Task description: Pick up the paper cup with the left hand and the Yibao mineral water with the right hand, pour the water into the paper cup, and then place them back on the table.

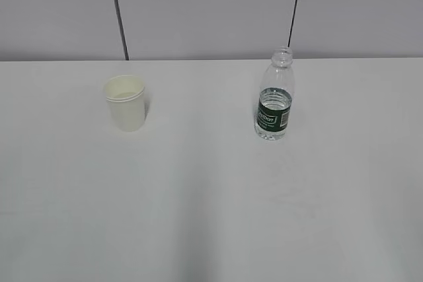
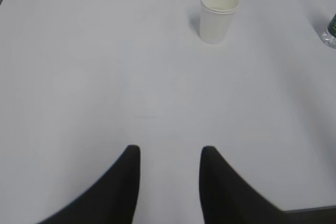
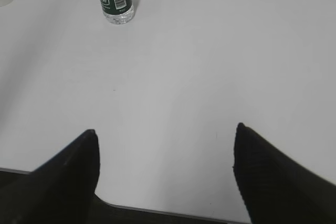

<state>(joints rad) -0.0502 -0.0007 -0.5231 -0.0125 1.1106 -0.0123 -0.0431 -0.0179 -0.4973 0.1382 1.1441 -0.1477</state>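
The table [image 1: 211, 203] fills nearly everything here, a broad white top running back to a pale grey wall [image 1: 211, 4] with two dark seams down it. Nothing but two items stand on it in the exterior view, and neither arm shows there at all.

Over to the right hand [image 3: 165, 129]: its two black fingers [image 3: 68, 171] are spread wide, nothing between them, hanging over the near edge of the table. The left hand [image 2: 169, 150] sits over the near part of the table too, its fingers [image 2: 123, 182] parted by a narrower gap, bare tabletop showing between them, gripping nothing.

Now the Yibao mineral water [image 1: 275, 94]: upright on the table, right of centre, capless, dark green label round its lower half, water level just above the label. From the right wrist it stands far ahead and to the left, well apart from the fingers.

And the paper cup [image 1: 125, 102], upright on the left side, well apart from the bottle, with no liquid visible inside. The left wrist view has it far ahead, slightly right of the gap.
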